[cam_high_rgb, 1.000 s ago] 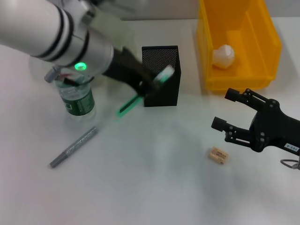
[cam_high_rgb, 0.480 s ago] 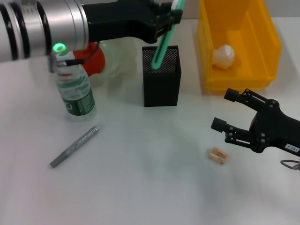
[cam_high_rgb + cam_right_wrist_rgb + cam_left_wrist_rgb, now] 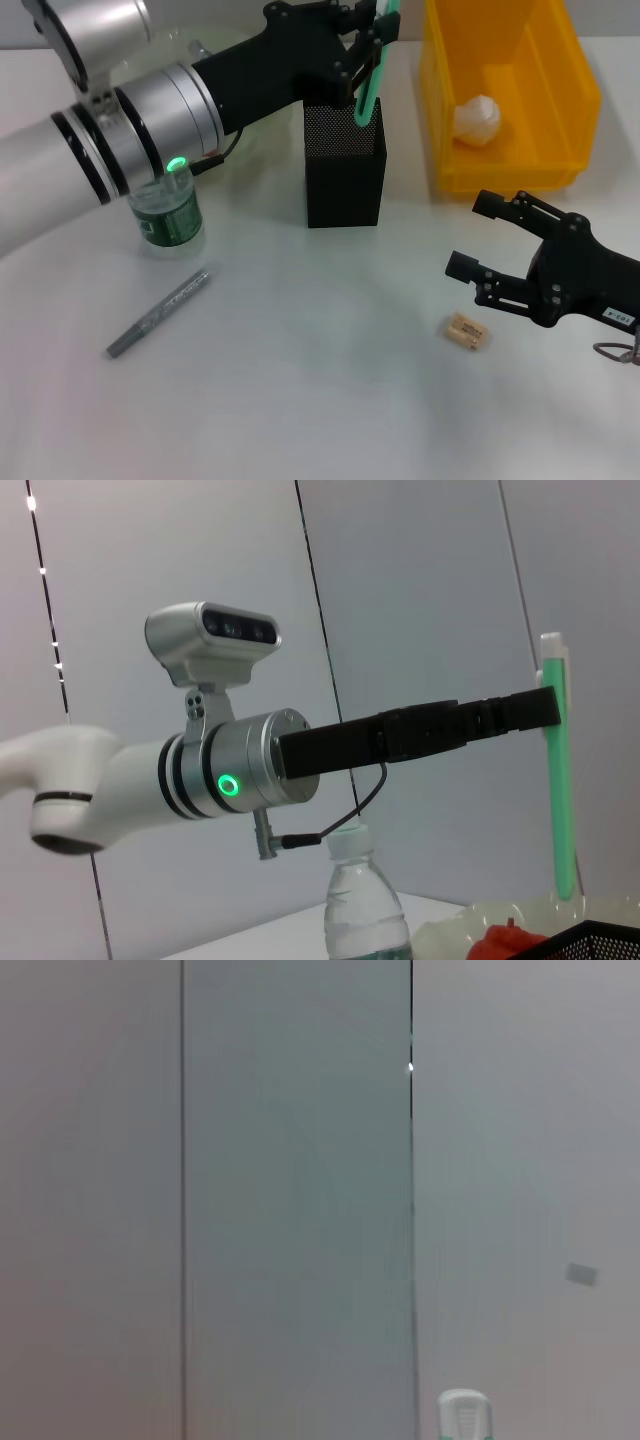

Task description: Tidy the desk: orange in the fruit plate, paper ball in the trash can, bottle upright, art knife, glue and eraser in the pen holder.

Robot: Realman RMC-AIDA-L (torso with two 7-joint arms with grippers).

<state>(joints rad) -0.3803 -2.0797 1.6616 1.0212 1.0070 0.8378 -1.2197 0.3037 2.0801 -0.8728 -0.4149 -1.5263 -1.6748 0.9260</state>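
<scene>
The art knife (image 3: 368, 75), a slim green-handled tool, is clamped near its upper end in the left end effector (image 3: 372, 30) and hangs almost upright above the black mesh pen holder (image 3: 344, 170), its lower tip at the holder's open mouth, as the head view shows. In that same view the bottle (image 3: 165, 205) stands upright on the white bench (image 3: 300, 380) to the left of the holder, partly hidden by the left arm, and a grey pen-like stick (image 3: 158, 313) lies slanted on the bench nearer the robot. The yellow trash can (image 3: 510, 90) sits to the right of the holder with the paper ball (image 3: 477, 118) inside it. The right end effector (image 3: 482, 236) hovers well above the bench on the right with its fingers spread wide and nothing between them, and the eraser (image 3: 467, 332) lies just beside it on the bench. The left wrist view shows mostly a plain wall of panels, with only the pale end of the art knife (image 3: 463, 1416) at the edge. The right wrist view looks across at the left arm, whose end effector (image 3: 545, 708) grips the art knife (image 3: 559, 780) held vertical; below stand the bottle (image 3: 365, 905), the orange (image 3: 505, 943) in the pale fruit plate (image 3: 450, 930), and the pen holder's rim (image 3: 600, 940).
</scene>
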